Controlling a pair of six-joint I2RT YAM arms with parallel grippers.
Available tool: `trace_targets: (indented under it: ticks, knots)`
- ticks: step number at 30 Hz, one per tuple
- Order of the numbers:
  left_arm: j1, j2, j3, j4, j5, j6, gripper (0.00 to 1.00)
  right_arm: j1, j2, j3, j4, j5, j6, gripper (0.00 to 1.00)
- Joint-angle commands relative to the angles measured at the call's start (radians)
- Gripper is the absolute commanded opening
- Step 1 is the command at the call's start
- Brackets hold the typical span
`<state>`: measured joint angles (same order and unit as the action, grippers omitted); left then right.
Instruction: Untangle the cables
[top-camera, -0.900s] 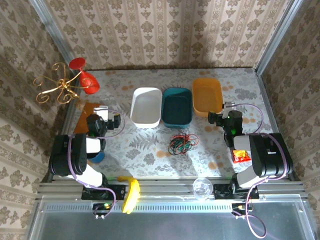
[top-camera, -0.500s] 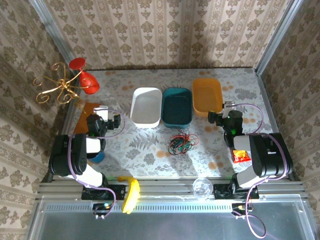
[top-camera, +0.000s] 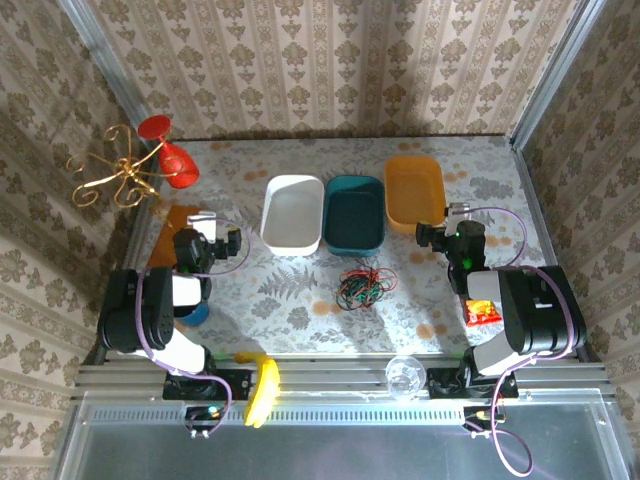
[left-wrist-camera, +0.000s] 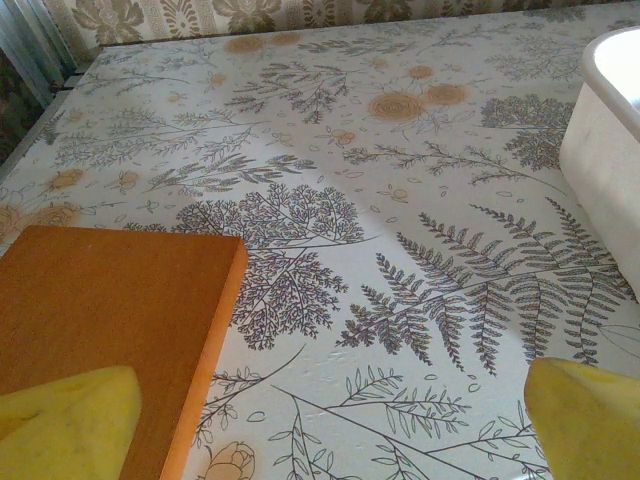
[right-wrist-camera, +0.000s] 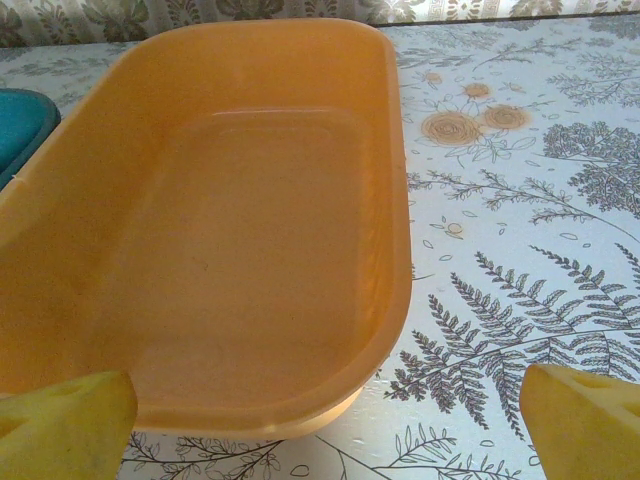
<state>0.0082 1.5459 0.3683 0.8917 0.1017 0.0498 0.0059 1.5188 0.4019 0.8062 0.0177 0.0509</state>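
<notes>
Cables (top-camera: 362, 286) tangled on tabletop (top-camera: 290, 305), untouched. Left gripper (top-camera: 222, 243) and right gripper (top-camera: 438, 235) released, parked aside: work judged not yet begun.

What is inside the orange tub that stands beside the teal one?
Nothing. In the right wrist view the orange tub shows a bare, smooth floor and bare walls. The part of the table under it is covered, so whatever lies there cannot be seen.

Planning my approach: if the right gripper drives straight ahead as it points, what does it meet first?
Likely the orange tub, its near wall directly ahead of the open right gripper.
</notes>
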Motion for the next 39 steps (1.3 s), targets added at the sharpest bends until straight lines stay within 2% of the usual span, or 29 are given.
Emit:
trace_targets:
  ticks: [1, 9, 11, 13, 15, 16, 20, 22, 24, 26, 28, 30, 32, 34, 36, 39]
  knots:
    - [0.006, 0.013, 0.023, 0.035, 0.000, 0.018, 1.00, -0.006, 0.009, 0.016, 0.025, -0.006, -0.017, 1.00]
    - [0.005, 0.013, 0.023, 0.034, -0.002, 0.019, 1.00, -0.012, 0.009, 0.018, 0.022, -0.018, -0.013, 1.00]
    - [0.003, 0.013, 0.025, 0.031, -0.007, 0.021, 1.00, -0.011, -0.015, 0.032, -0.015, 0.032, 0.003, 1.00]
    - [-0.004, -0.033, 0.053, -0.061, -0.023, 0.024, 1.00, -0.011, -0.099, 0.128, -0.266, 0.117, 0.050, 1.00]
    - [-0.013, -0.115, 0.144, -0.312, -0.065, 0.011, 1.00, -0.011, -0.160, 0.246, -0.547, 0.154, 0.108, 0.93]
    - [-0.021, -0.142, 0.192, -0.420, -0.131, -0.018, 1.00, -0.005, -0.184, 0.281, -0.626, 0.157, 0.132, 0.90]
    - [-0.063, -0.205, 0.199, -0.475, -0.279, -0.076, 1.00, 0.077, -0.292, 0.298, -0.759, 0.290, 0.237, 0.88]
    - [-0.086, -0.238, 0.203, -0.531, -0.316, -0.123, 1.00, 0.129, -0.343, 0.295, -0.830, 0.303, 0.284, 0.88]
    - [-0.149, -0.271, 0.224, -0.609, -0.392, -0.111, 1.00, 0.195, -0.386, 0.291, -0.921, 0.286, 0.309, 0.88]
    - [-0.210, -0.297, 0.234, -0.658, -0.396, -0.118, 1.00, 0.264, -0.414, 0.293, -1.009, 0.250, 0.330, 0.88]
    - [-0.300, -0.309, 0.247, -0.691, -0.378, -0.144, 1.00, 0.323, -0.431, 0.295, -1.081, 0.148, 0.363, 0.88]
    - [-0.428, -0.295, 0.277, -0.727, -0.370, -0.191, 1.00, 0.384, -0.433, 0.299, -1.142, 0.024, 0.374, 0.88]
    - [-0.562, -0.256, 0.313, -0.738, -0.315, -0.236, 1.00, 0.429, -0.415, 0.319, -1.202, -0.071, 0.380, 0.88]
    - [-0.695, -0.199, 0.368, -0.752, -0.253, -0.227, 1.00, 0.444, -0.383, 0.344, -1.252, -0.206, 0.369, 0.86]
    - [-0.796, -0.145, 0.416, -0.770, -0.193, -0.206, 1.00, 0.450, -0.351, 0.361, -1.295, -0.283, 0.361, 0.85]
    - [-0.897, -0.077, 0.480, -0.819, -0.069, -0.152, 1.00, 0.451, -0.300, 0.367, -1.330, -0.343, 0.350, 0.83]
